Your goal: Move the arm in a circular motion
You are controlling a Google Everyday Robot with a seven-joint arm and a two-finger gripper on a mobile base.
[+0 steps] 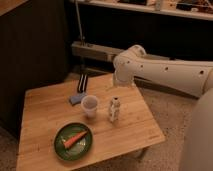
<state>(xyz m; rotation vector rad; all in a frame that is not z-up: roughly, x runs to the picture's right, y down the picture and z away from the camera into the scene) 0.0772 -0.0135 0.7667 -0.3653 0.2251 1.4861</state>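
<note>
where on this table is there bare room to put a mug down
Bare wood lies along the left side of the table, between its edge and the cup, and at the front right corner past the bottle. The middle is crowded: cup, bottle, blue cloth with a black-and-white striped object by it, and the plate in front. The arm overhangs the back right.

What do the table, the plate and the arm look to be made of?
The table: light wood, matte, with visible plank grain. The plate: green and glossy, likely glazed ceramic or plastic. The arm: smooth white casing with a faint sheen, probably plastic. The pincer hangs over the table's far edge; it is white, material unclear.
</note>
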